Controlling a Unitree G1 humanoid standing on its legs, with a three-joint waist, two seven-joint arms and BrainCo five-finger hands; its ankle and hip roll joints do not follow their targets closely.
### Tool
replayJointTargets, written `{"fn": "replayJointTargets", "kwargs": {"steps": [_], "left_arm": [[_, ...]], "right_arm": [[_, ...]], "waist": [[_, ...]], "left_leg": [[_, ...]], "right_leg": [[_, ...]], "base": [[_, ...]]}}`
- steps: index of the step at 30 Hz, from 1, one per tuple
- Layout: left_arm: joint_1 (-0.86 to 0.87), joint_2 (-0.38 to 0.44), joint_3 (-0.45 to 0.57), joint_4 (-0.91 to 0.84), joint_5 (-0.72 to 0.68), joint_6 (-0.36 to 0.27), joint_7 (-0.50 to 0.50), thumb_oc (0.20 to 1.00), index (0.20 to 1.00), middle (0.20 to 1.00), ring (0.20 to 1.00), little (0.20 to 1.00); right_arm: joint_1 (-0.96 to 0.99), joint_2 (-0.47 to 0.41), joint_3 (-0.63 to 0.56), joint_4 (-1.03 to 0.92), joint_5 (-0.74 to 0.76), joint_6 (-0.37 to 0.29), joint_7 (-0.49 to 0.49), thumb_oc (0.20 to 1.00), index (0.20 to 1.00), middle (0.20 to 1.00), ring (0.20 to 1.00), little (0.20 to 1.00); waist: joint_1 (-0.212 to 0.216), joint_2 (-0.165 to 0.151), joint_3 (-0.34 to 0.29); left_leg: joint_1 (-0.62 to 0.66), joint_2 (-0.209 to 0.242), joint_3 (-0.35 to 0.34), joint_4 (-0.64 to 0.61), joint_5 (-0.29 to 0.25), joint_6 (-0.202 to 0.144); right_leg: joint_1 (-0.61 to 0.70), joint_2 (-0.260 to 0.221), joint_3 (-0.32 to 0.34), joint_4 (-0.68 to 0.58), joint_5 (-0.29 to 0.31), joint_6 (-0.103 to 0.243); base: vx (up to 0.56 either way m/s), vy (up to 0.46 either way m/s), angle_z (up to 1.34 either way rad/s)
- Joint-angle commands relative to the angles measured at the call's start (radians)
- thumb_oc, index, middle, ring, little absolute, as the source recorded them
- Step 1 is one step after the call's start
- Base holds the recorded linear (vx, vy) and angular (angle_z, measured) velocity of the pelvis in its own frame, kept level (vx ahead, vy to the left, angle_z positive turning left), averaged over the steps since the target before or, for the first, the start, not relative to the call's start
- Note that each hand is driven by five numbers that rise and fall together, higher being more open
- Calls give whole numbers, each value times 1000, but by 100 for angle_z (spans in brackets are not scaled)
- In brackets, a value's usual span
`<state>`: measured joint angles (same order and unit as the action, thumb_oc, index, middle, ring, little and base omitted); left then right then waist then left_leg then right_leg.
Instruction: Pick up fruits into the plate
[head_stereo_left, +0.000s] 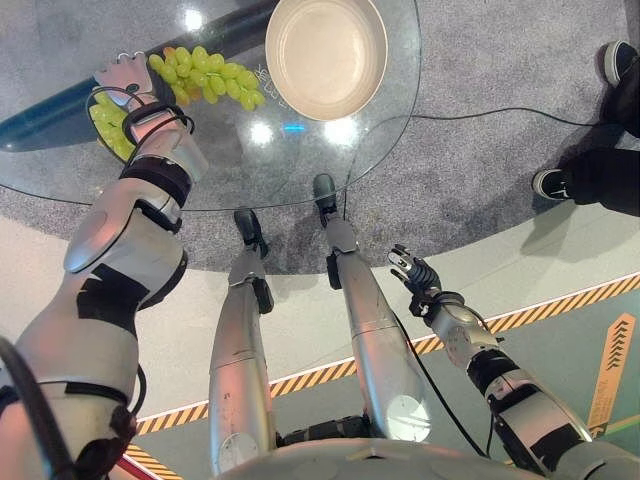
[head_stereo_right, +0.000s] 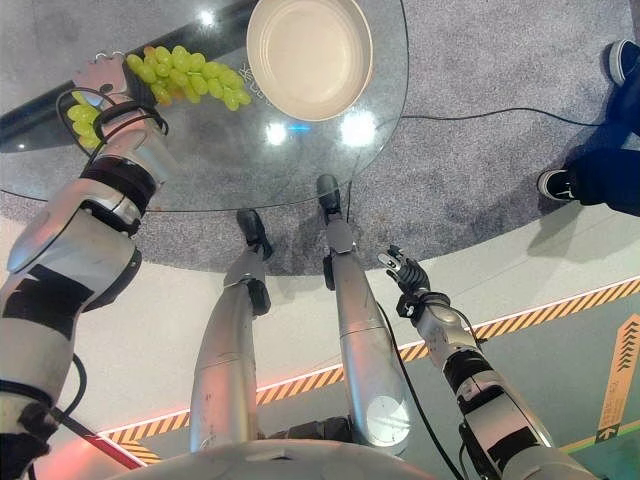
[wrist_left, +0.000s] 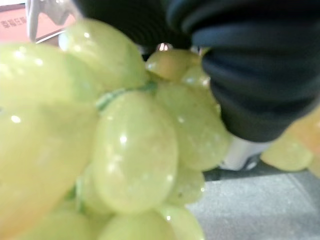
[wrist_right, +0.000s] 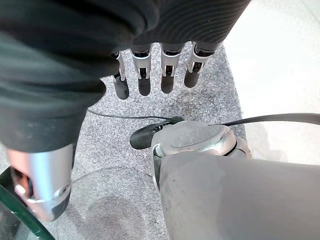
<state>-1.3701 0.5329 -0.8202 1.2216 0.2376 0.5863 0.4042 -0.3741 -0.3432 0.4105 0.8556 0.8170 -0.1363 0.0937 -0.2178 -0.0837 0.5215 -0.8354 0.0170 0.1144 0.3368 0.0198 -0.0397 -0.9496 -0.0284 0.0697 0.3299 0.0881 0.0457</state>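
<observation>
Left eye view: left hand (head_stereo_left: 125, 75) is out over the far left of the glass worktop (head_stereo_left: 230, 160), sitting on a bunch of green grapes (head_stereo_left: 205, 75). The bunch lies on the glass just left of the empty cream plate (head_stereo_left: 325, 55), with its near end close to the rim. A second clump of grapes shows under the wrist, by the worktop edge. The fingers are hidden against the fruit, so I cannot tell whether there is a grip. The left arm is stretched forward, wrist bent down.

Right eye view: same layout. The right hand (head_stereo_right: 405, 272) hangs low beside the body, off the worktop and idle. A person's shoe (head_stereo_right: 555, 183) rests on the carpet at far right.

Left wrist view: grapes pressed right up against the camera, dark cover beside them. Contact looks likely, but closure is still unreadable.

Right wrist view: right hand's fingers straight and relaxed, holding nothing, carpet below.

Judgement: this is the grasp step on the bunch, with nothing in the plate yet. The next move needs a secure hold near the stem, then a lift and a short carry right over the rim.
</observation>
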Motion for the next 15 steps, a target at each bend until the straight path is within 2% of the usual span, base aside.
{"fn": "replayJointTargets", "kwargs": {"steps": [1, 11, 15], "left_arm": [[102, -19, 59, 15, -44, -39, -52, 200, 200, 200, 200, 200], [207, -3, 110, -110, -80, -146, -44, 200, 200, 200, 200, 200], [297, 35, 146, -248, -57, -191, -73, 200, 200, 200, 200, 200]], "right_arm": [[38, -17, 32, -25, 9, -23, -1, 1000, 1000, 1000, 1000, 1000], [63, -20, 5, -91, -24, -82, -6, 1000, 1000, 1000, 1000, 1000], [88, -27, -29, -217, -43, -101, -27, 1000, 1000, 1000, 1000, 1000]], "waist": [[-5, 13, -1], [26, 40, -1], [50, 56, -1]], "left_leg": [[23, -54, -54, 6, -16, 17], [174, -50, -70, -56, -12, 22], [309, -48, -87, -103, -16, 22]], "right_leg": [[36, 88, -44, 59, -35, -18], [174, 85, -49, 39, -60, -17], [304, 73, -55, 16, -81, -10]], "base": [[-16, 36, 0], [-12, 29, 1], [6, 40, 7]]}}
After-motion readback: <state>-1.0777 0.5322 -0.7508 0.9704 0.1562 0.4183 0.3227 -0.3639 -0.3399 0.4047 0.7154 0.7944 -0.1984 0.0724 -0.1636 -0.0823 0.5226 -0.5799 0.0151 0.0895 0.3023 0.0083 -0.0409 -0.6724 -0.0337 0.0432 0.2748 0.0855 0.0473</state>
